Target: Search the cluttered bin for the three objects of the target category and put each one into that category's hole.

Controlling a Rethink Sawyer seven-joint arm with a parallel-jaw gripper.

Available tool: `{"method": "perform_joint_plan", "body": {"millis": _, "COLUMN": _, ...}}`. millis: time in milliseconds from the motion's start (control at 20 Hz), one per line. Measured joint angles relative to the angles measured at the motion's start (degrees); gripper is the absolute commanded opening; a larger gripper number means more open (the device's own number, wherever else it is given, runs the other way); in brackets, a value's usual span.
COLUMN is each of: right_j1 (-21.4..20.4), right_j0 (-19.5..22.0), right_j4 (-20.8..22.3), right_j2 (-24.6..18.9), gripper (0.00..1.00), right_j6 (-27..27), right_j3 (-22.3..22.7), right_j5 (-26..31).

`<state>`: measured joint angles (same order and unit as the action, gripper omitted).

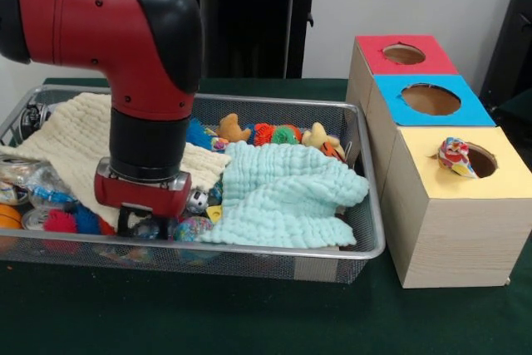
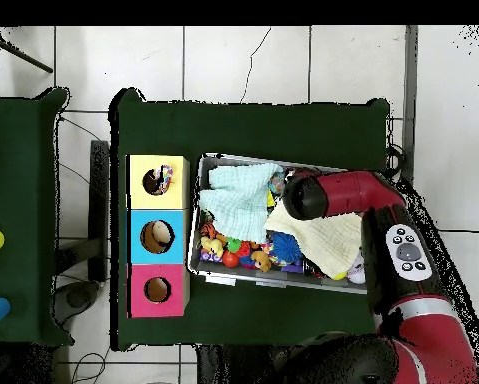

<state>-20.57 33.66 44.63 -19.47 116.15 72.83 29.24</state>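
Wire mesh walls hem your arm in on all sides: the claw [image 1: 137, 220] is down inside the bin [image 1: 366, 205], low at its front wall, buried among small toys beside the mint cloth [image 1: 283, 193]. Its fingers are set wide open, but you cannot tell from either view whether anything is between them; the red wrist housing partly hides them.

You seem to be in the search-and-pick step. A crumpled, colourful wrapper [image 1: 455, 156] already sits at the rim of the hole in the yellow box [image 1: 465, 205], half in by the look of it, so at least one object has reached its place. The blue box [image 1: 432, 101] and the red box [image 1: 403, 56] stand behind it in a row, just beside the bin's end wall.

Loose toys [image 1: 274, 133] lie along the back wall, partly under the mint cloth and the cream cloth [image 1: 71, 139]. These cloths cover much of the floor, so the next move likely calls for a grasp at one of the toys left uncovered, before any lift towards the boxes.

Open room is scarce inside the bin. Above the green desk [image 1: 166, 313] and over the box tops the way is free.
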Motion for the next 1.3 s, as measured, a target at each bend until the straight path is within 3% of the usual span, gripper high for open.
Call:
{"method": "perform_joint_plan", "body": {"millis": 700, "right_j1": 0.6, "right_j0": 1.5, "right_j4": -0.2, "right_j2": -0.6, "gripper": 0.0, "right_j6": 0.0, "right_j3": 0.1, "right_j5": -0.1}}
{"method": "perform_joint_plan", "body": {"millis": 1000, "right_j1": -3.9, "right_j0": 0.5, "right_j4": -1.1, "right_j2": -0.5, "gripper": 0.0, "right_j6": 0.0, "right_j3": 2.4, "right_j5": 0.6}}
{"method": "perform_joint_plan", "body": {"millis": 1300, "right_j1": -10.1, "right_j0": -2.0, "right_j4": -2.8, "right_j2": -0.4, "gripper": 0.0, "right_j6": 0.0, "right_j3": 3.8, "right_j5": 4.7}}
